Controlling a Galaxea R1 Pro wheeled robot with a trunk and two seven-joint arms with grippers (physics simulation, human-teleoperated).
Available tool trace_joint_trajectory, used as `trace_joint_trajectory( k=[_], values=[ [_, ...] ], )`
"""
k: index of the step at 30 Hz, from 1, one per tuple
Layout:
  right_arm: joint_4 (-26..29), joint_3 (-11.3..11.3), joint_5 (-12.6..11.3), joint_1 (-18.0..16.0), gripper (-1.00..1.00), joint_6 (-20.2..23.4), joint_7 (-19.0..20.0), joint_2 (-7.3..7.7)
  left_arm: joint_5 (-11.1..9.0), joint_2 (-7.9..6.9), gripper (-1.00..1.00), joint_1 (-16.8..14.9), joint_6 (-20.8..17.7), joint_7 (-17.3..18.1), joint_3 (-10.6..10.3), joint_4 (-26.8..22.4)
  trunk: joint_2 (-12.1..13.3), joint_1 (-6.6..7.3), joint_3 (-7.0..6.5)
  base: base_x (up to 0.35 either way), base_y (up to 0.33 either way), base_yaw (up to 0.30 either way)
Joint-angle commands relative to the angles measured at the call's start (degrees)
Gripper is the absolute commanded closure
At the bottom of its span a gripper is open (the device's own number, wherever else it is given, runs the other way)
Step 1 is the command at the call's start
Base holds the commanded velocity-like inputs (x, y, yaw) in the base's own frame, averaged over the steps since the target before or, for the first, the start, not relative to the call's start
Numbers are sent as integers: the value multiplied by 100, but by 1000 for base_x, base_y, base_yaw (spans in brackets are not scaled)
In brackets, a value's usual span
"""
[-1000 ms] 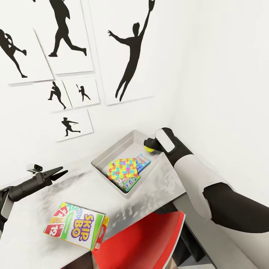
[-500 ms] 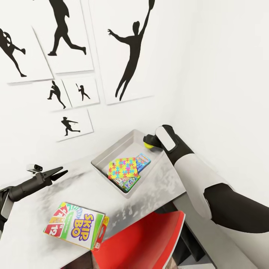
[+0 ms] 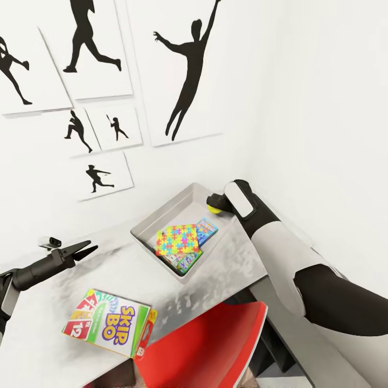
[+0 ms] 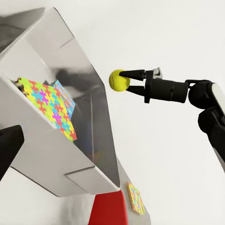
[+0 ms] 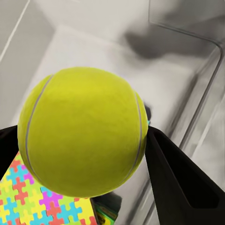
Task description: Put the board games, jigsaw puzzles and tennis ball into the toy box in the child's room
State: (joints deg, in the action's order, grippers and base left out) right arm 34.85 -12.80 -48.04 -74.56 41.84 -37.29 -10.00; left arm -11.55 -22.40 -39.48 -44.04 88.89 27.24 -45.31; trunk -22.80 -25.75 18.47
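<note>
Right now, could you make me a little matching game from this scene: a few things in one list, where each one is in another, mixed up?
Things:
1. tennis ball
2. jigsaw puzzle
3. Skip-Bo carton
4. left gripper

Places:
A. lying on the table, outside the toy box
B. held in the right gripper, above the toy box
C. hovering over the table, holding nothing
D. lying inside the toy box

Pairs: 1-B, 2-D, 3-A, 4-C
</note>
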Motion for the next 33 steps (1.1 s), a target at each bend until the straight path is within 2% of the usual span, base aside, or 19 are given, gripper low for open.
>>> trace_joint_trajectory(
  k=[1,21,33],
  values=[
    [4,-12,-65,-6,100,-4,-66,0,4,-1,-100,-5,-60,24,1,1,-11,-3,20,0,0,0],
    [4,-12,-80,-6,100,7,-65,0,4,-1,-100,-5,-60,20,1,1,-11,-3,203,0,0,1],
    [4,-12,-83,-6,100,17,-59,0,4,6,-100,-6,-60,15,-8,2,-11,-3,220,0,0,2]
  ],
)
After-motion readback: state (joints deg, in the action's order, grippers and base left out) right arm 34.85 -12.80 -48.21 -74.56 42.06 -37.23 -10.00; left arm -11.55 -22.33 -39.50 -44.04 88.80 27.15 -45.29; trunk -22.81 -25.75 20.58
